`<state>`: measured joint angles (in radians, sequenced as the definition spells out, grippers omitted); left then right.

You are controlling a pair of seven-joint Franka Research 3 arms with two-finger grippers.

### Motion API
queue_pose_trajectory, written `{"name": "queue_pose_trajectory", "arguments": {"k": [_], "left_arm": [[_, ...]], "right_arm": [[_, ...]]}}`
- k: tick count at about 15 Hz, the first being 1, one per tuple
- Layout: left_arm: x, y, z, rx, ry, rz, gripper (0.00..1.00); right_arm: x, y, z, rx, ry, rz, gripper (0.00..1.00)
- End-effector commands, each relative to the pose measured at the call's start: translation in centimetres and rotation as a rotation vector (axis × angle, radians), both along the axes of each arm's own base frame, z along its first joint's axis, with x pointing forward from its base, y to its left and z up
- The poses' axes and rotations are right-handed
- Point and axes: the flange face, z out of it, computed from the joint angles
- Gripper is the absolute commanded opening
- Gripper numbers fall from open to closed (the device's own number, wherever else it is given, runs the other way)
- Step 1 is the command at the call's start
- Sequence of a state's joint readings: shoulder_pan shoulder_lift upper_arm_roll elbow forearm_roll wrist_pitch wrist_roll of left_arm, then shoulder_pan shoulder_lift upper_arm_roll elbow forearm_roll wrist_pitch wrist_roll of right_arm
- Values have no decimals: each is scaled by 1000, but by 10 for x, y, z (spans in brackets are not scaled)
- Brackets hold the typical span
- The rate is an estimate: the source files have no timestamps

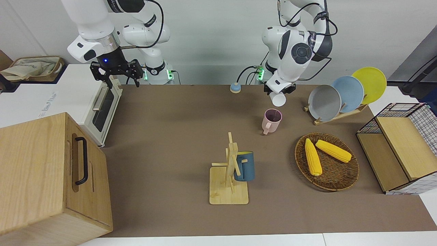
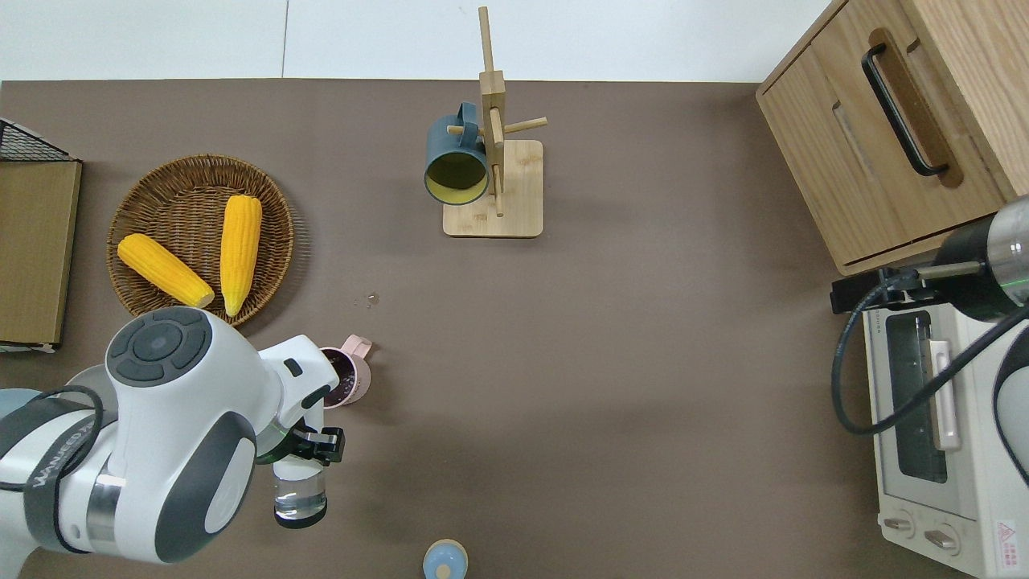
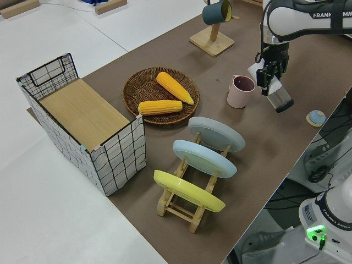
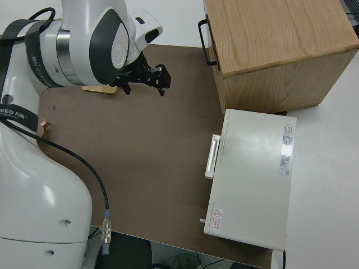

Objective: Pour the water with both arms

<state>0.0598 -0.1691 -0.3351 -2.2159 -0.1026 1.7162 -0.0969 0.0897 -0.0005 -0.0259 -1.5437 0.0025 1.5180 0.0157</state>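
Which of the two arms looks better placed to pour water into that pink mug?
The left. Its left gripper already holds a tilted white-and-clear container close beside the pink mug. The right arm is parked at the other end of the table.

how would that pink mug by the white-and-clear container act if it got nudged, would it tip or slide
The pink mug stands upright on its flat base on the brown mat, so a low nudge would probably slide it rather than tip it. It looks rigid. The dark inside is its own inner wall and no liquid shows, so it is probably no heavier than it looks and wouldn't slosh. Its handle sticks out, so a push there would likely spin it.
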Motion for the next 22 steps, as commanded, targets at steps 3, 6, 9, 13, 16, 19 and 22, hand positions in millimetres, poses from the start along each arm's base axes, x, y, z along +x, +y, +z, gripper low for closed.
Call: {"name": "queue_pose_trajectory", "arguments": {"k": [3,6,9,13,16,19,22], "left_arm": [[5,2,7,23,18,8,0],[6,2,4,57,18,3,0],[6,2,1,61,26,5,0],[5,-1,1,60,26,1,0],[6,-3,4,48,18,-1,0],[7,-7,5,37,10,-9,0],[6,-9,5,38,7,-9,0]], "right_arm": [[-2,0,4,15,-6,15,992],[-2,0,4,15,-6,15,994],[-2,0,4,15,-6,15,992],[-2,0,3,15,-5,15,992],[-2,0,4,15,-6,15,994],[-2,0,4,15,-6,15,994],[-2,0,4,15,-6,15,994]]}}
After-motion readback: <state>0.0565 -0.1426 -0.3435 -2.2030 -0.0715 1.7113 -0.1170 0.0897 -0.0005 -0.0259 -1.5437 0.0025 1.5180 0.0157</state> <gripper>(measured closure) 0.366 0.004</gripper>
